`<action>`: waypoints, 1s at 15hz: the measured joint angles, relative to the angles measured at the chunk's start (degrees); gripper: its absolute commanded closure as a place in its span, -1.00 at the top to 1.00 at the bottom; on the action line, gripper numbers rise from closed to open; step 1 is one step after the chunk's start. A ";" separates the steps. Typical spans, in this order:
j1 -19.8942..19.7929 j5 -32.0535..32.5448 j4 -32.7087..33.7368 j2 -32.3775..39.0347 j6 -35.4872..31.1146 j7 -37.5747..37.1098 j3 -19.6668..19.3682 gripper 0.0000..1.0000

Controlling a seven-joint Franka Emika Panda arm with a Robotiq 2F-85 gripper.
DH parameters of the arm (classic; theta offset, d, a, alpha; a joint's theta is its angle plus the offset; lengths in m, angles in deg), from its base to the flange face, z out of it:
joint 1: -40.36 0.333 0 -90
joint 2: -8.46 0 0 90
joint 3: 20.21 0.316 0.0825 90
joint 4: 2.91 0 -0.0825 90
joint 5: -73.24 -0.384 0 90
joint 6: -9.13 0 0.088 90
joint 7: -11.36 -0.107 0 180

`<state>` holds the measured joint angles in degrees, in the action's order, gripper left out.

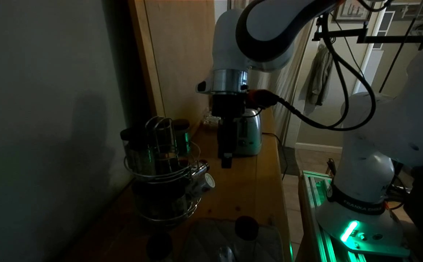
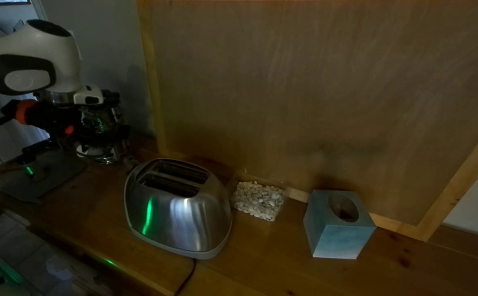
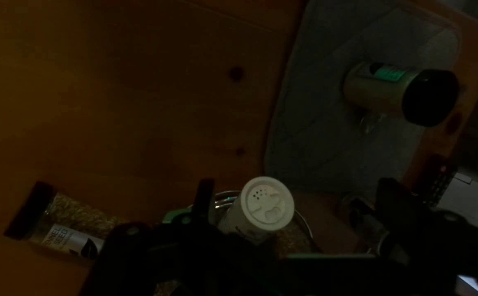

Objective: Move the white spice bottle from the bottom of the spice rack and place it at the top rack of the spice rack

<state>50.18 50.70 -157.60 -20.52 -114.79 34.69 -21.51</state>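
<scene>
The white spice bottle (image 3: 266,203) leans outward from the lower tier of the spice rack (image 3: 225,200), its perforated lid facing up in the wrist view. In an exterior view the pale bottle (image 1: 207,182) tilts out below the upper ring of the rack (image 1: 160,178). My gripper (image 3: 296,185) stands open; the lid shows in the gap between its fingers, nearer the left one, and nothing is gripped. In an exterior view the gripper (image 1: 227,162) points down, higher than the bottle and to its right. The bottle's lower part is hidden by the dark gripper body.
A fennel seed bottle (image 3: 72,230) juts out beside the rack. Dark-lidded jars (image 1: 138,153) fill the upper tier. A jar (image 3: 386,92) stands on a grey mat (image 3: 317,127). A toaster (image 2: 177,213), pebble container (image 2: 259,200) and tissue box (image 2: 339,238) line the counter. A wall borders the rack.
</scene>
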 measured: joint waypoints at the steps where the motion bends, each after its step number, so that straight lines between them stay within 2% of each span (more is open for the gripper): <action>1: 0.03 -0.02 0.00 -0.04 -0.07 0.00 -0.02 1.00; 8: 0.53 -0.43 -0.03 1.91 -2.80 0.01 -0.86 1.00; 15: 3.34 -5.26 -0.68 5.10 -7.63 1.21 -0.99 1.00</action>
<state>53.52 45.44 -158.27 -15.42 -122.42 35.90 -22.49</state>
